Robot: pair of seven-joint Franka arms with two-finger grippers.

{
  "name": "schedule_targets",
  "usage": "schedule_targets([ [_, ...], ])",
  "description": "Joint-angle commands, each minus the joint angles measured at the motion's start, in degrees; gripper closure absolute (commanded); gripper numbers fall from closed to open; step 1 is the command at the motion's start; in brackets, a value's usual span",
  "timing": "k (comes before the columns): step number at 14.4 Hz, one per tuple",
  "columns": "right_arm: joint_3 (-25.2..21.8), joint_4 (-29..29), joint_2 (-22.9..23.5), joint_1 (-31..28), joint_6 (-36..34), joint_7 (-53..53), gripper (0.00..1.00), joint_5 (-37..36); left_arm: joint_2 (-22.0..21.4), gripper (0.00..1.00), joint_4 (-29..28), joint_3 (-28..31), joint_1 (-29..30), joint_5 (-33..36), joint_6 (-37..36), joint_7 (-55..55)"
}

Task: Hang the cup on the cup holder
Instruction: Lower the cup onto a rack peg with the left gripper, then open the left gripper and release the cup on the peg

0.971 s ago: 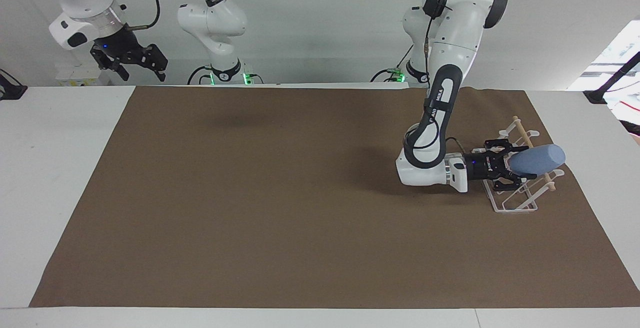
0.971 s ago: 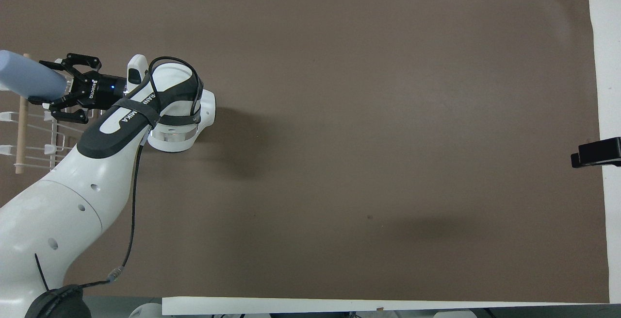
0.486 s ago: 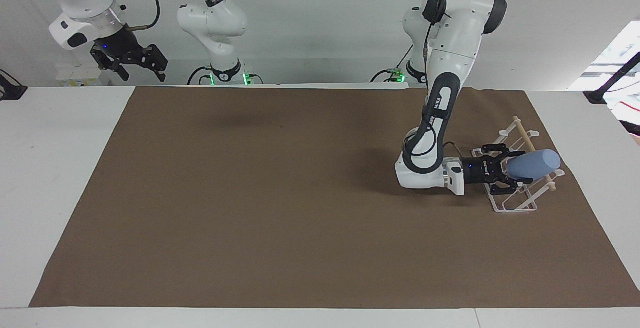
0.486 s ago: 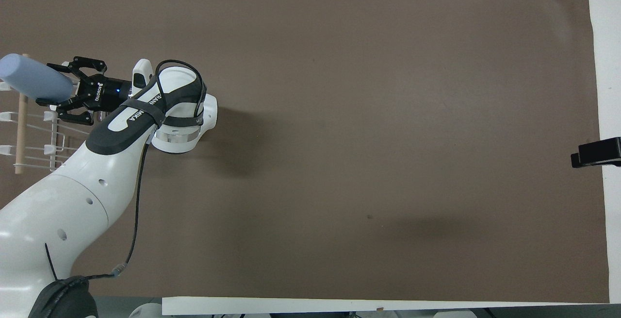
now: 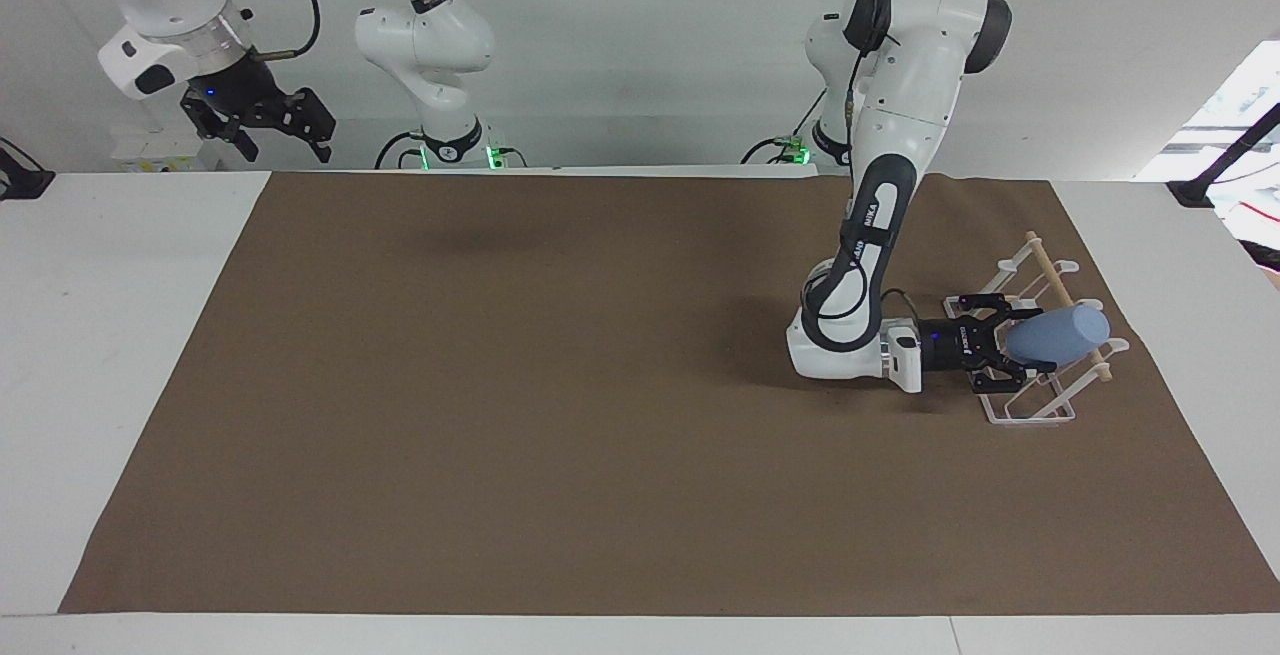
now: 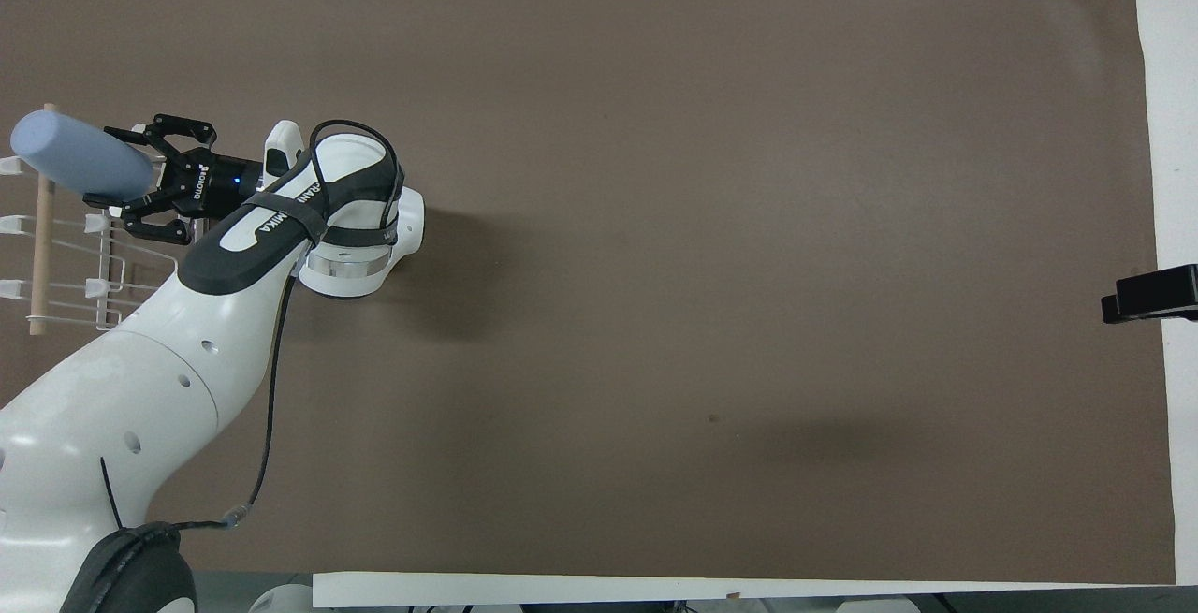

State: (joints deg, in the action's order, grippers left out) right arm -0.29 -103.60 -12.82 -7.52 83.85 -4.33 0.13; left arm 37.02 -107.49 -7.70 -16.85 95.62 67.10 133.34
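The light-blue cup point(image 5: 1060, 334) lies tilted on its side over the white wire cup holder point(image 5: 1032, 411), its closed base pointing up and toward the left arm's end of the table. My left gripper point(image 5: 1018, 340) is shut on the cup's mouth end, low over the holder's prongs. In the overhead view the cup point(image 6: 80, 163) crosses the wooden dowel point(image 6: 39, 257) and the left gripper point(image 6: 129, 169) is beside it. I cannot tell whether the cup touches a prong. My right gripper point(image 5: 281, 138) waits open and raised off the right arm's end of the table.
A brown mat point(image 5: 560, 415) covers most of the white table. The cup holder point(image 6: 70, 313) stands at the mat's edge toward the left arm's end. The right gripper's tip point(image 6: 1147, 295) shows at the mat's edge in the overhead view.
My left gripper has moved lower and a little toward the table's middle, carrying the cup down closer to the holder. The right arm has not moved.
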Motion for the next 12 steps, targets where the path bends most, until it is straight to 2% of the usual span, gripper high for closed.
schedule_targets([
  [1, 0.02, 0.68, 0.34, -0.13, -0.79, -0.24, 0.0, -0.57, 0.33, 0.0, 0.7, -0.12, 0.5, -0.69, 1.36, 1.04],
  [4, 0.02, 0.68, 0.25, -0.13, -0.79, -0.24, 0.0, -0.57, 0.5, 0.0, 2.71, -0.03, 0.41, -0.34, 2.06, 0.87],
  [6, 0.02, 0.68, 0.25, -0.13, -0.79, -0.24, 0.0, -0.57, 2.17, 0.0, 9.37, -0.03, 0.06, -0.69, 2.33, 0.43],
  [8, 0.02, 0.68, 0.25, -0.13, -0.79, -0.24, 0.0, -0.57, 1.83, 0.0, 10.63, -0.3, -0.38, -0.69, 2.42, 1.04],
  [10, 0.02, 0.68, 0.25, -0.13, -0.79, -0.24, 0.0, -0.57, -0.97, 0.0, 10.03, -1.35, -1.17, -3.22, 3.47, 1.13],
  [12, 0.02, 0.68, 0.25, -0.13, -0.79, -0.24, 0.0, -0.57, -5.36, 0.0, 9.76, -2.06, -3.62, -11.46, 4.0, 0.35],
])
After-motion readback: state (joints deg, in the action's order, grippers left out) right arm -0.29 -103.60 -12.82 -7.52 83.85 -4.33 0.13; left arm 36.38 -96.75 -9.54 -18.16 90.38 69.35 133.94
